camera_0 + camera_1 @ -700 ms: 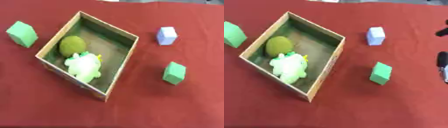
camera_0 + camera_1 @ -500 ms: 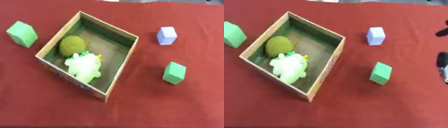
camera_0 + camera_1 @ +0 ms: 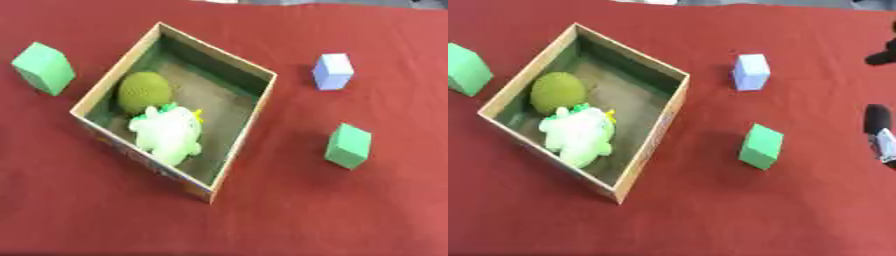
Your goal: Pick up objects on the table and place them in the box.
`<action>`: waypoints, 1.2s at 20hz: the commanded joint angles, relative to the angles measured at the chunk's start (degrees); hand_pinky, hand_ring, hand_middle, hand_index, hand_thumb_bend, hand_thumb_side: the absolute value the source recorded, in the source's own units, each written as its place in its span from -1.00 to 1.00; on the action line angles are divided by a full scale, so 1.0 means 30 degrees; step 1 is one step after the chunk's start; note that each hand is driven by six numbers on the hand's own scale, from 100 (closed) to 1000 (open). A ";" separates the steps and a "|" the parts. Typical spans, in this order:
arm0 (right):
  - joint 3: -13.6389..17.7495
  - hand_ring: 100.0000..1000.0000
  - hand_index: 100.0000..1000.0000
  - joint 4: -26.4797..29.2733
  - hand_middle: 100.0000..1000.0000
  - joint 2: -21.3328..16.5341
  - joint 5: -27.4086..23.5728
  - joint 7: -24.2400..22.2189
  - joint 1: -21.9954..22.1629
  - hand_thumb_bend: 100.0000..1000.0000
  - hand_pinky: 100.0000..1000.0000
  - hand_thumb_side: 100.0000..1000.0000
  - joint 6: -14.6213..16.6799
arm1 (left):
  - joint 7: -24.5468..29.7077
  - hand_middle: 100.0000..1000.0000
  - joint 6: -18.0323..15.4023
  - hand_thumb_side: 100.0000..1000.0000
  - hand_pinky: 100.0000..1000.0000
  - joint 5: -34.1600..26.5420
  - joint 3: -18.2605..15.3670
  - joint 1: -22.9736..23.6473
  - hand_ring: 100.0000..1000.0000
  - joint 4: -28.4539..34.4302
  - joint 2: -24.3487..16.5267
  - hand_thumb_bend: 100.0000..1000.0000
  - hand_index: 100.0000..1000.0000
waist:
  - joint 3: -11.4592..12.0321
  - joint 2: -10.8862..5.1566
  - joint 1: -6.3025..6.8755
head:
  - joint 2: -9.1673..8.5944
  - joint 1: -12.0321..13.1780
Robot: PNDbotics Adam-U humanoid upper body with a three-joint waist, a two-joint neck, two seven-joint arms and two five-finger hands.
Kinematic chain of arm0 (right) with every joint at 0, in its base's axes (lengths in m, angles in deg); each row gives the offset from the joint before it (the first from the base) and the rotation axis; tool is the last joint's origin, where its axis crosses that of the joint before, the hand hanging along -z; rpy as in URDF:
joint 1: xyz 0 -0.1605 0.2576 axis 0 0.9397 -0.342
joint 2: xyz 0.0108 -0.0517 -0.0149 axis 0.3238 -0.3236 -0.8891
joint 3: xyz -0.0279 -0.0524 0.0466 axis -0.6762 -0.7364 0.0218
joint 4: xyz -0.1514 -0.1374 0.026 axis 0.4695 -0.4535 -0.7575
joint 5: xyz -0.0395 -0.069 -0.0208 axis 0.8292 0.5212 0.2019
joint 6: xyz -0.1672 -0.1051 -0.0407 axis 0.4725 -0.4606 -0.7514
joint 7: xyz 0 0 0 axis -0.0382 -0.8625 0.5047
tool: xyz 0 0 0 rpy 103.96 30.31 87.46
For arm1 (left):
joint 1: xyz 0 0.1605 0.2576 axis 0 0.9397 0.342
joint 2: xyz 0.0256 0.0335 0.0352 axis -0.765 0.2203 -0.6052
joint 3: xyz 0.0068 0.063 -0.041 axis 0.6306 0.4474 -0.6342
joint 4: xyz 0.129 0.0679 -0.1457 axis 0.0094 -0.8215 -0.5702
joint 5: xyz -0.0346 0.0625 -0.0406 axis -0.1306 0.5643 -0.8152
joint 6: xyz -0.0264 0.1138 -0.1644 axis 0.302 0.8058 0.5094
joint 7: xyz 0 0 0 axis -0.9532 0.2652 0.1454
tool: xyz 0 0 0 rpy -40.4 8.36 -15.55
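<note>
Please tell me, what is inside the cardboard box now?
Inside the box lie a round olive-green ball and, touching it, a pale green-white plush toy. The bare floor shows beside them. What lies under the toy is covered.

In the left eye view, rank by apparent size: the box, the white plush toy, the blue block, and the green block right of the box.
1. box
2. white plush toy
3. green block and blue block: look about alike; the green one lies nearer the camera, so no ranking.
</note>
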 commanded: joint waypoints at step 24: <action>-0.4097 1.00 0.99 0.0278 0.56 -0.3528 0.4026 -0.6800 -0.1080 -1.00 0.90 -0.06 -0.4216 | 0.0438 0.55 0.0137 0.36 0.68 -0.0246 0.0195 -0.0099 0.80 0.0375 -0.0369 -1.00 0.75 | 0.0294 -0.0375 -0.0224 | 0.0062 -0.0399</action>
